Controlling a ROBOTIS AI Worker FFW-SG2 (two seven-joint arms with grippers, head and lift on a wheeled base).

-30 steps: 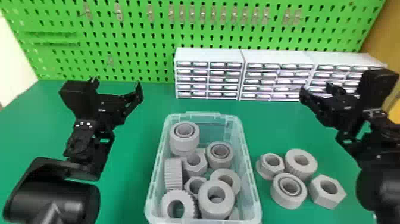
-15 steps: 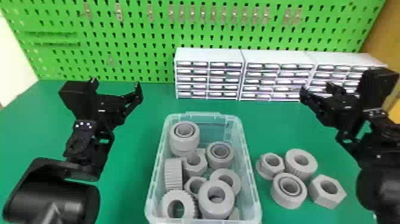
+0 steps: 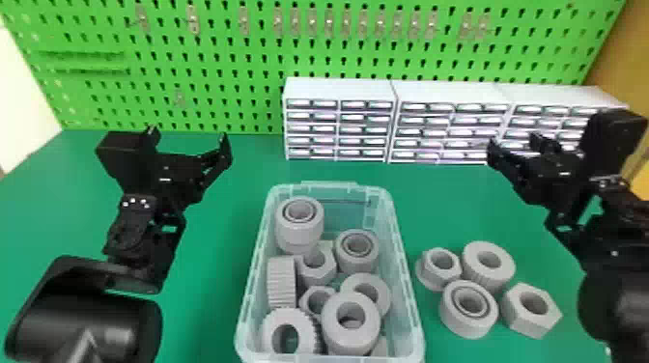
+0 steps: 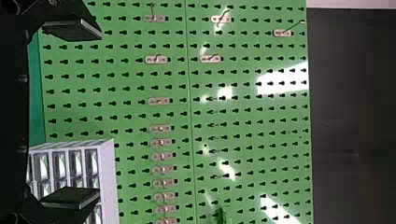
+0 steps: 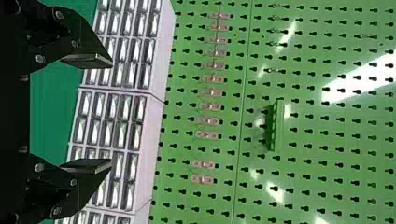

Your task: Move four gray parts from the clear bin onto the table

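Gray: leave the four parts (image 3: 485, 289) on the bench (image 3: 449, 202), robotward of the nearer, right end effector (image 3: 515, 141), spread empty like the left one (image 3: 189, 135).

Left arm (image 3: 87, 314): matt to satin black, a big rounded, barrel-like casing with soft highlights; slimmer angular black links above, one bracket (image 3: 136, 204) dotted with small bright screw heads. Boxy black housing (image 3: 123, 147) beside the black two-fingered left gripper (image 3: 189, 136), its body bearing a short white mark (image 3: 164, 179). Right arm (image 3: 613, 285): likewise black, with a similar boxy block (image 3: 615, 135). Black two-fingered right gripper (image 3: 514, 141): tapering fingers, flat rectangular pads (image 5: 88, 60), round grey screw heads (image 5: 40, 59).
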